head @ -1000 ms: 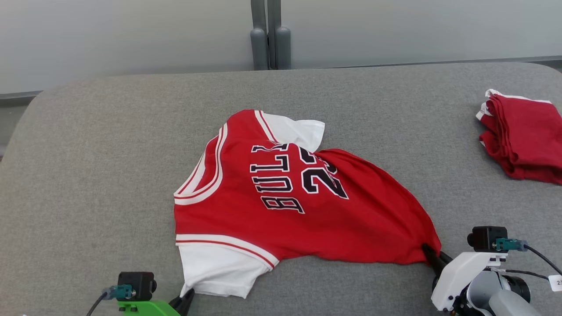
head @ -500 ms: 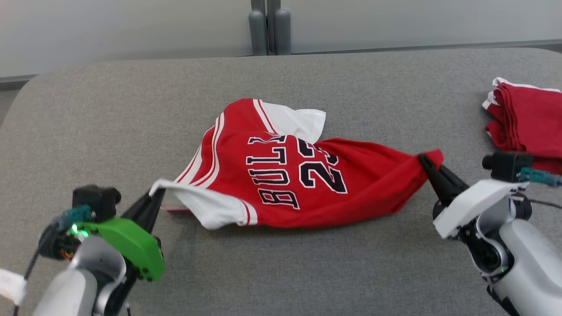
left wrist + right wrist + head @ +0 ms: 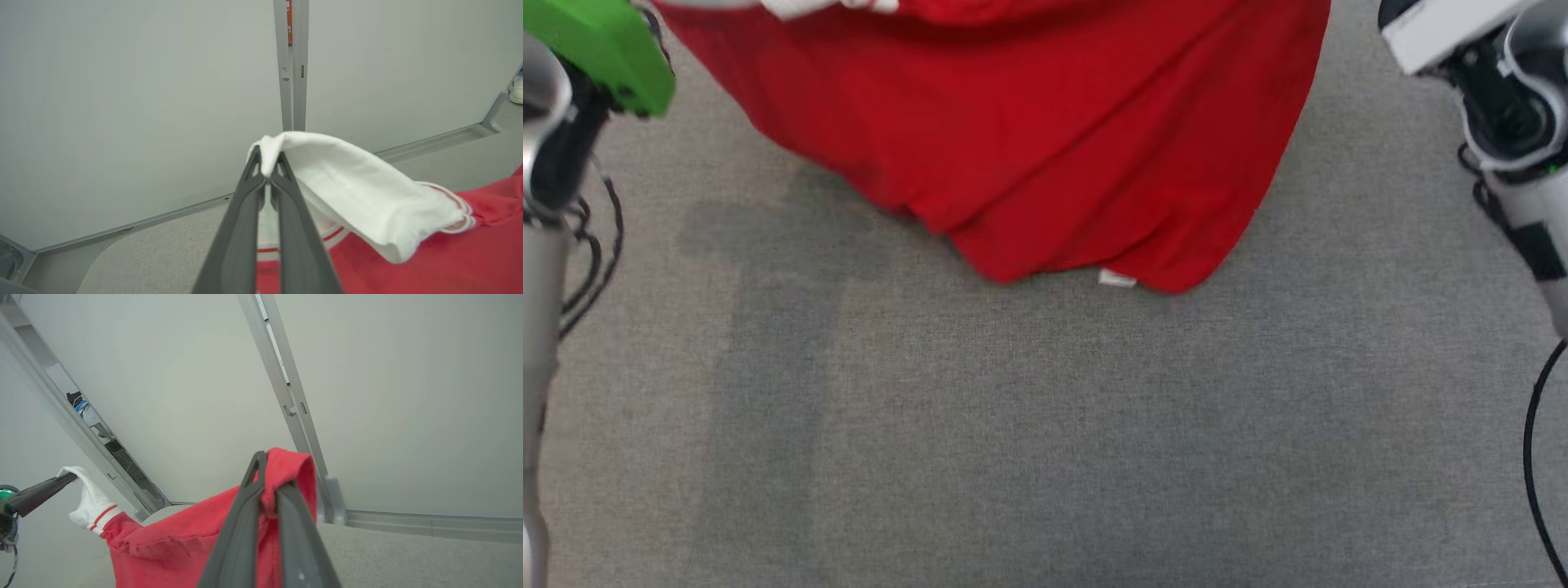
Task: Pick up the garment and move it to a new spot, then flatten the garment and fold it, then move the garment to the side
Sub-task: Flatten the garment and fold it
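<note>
Hanging between grippers (image 3: 268, 158) (image 3: 271, 475), garment (image 3: 1045, 139), perhaps slack

A grey fabric surface (image 3: 1045, 449) is seen. Toward 12 o'clock, it is touched by the red garment (image 3: 1029, 147).

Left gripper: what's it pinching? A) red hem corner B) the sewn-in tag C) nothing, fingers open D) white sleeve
D: in the left wrist view the left gripper has its fingers shut on the white sleeve of the jersey; the red edge is in the right gripper.
</note>
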Robot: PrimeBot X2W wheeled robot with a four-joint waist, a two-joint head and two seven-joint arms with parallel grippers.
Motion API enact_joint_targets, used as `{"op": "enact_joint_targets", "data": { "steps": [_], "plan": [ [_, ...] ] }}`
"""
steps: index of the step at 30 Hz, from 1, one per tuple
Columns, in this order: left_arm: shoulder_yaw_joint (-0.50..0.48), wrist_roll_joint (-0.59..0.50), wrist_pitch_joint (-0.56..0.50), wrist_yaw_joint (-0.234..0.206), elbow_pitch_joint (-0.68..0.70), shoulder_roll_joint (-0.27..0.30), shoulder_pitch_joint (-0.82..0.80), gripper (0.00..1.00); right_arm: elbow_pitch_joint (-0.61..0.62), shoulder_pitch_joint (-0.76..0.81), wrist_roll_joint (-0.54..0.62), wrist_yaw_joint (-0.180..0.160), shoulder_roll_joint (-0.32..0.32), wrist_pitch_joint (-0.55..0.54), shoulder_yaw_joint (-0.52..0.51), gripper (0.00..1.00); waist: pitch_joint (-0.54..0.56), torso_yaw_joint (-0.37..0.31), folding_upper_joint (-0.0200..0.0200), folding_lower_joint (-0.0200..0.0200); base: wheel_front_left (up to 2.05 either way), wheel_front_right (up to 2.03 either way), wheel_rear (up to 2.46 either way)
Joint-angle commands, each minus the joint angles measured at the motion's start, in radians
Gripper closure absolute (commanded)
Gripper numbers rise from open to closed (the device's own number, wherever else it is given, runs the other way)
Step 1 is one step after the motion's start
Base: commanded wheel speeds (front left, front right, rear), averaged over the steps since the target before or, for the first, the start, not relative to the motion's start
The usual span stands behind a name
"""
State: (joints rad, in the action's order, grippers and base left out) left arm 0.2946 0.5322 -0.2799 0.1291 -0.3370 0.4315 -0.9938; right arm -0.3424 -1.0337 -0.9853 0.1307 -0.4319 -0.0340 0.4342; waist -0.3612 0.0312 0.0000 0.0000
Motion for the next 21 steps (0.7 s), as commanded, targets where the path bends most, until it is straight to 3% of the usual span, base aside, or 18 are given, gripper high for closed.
{"op": "enact_joint_targets", "data": {
  "steps": [1, 6, 13, 21],
  "plan": [
    [0.012, -0.008, 0.024, 0.002, -0.036, 0.008, -0.082, 1.00, -0.030, -0.072, -0.018, 0.000, -0.001, 0.014, 0.004, 1.00, -0.112, -0.005, 0.0000, 0.0000, 0.00, 0.00, 0.00],
    [0.051, -0.024, 0.103, 0.001, -0.164, 0.029, -0.337, 1.00, -0.128, -0.325, -0.058, 0.000, 0.003, 0.050, 0.012, 1.00, -0.161, -0.004, 0.0000, 0.0000, 0.00, 0.00, 0.00],
    [0.084, 0.001, 0.166, 0.001, -0.324, 0.008, -0.617, 1.00, -0.243, -0.603, -0.084, 0.000, -0.014, 0.083, 0.057, 1.00, -0.173, -0.003, 0.0000, 0.0000, 0.00, 0.00, 0.00],
    [0.192, 0.079, 0.203, 0.001, -0.438, -0.004, -0.725, 1.00, -0.310, -0.666, -0.132, 0.000, -0.040, 0.076, 0.162, 1.00, -0.151, -0.003, 0.0000, 0.0000, 0.00, 0.00, 0.00]
  ]
}}
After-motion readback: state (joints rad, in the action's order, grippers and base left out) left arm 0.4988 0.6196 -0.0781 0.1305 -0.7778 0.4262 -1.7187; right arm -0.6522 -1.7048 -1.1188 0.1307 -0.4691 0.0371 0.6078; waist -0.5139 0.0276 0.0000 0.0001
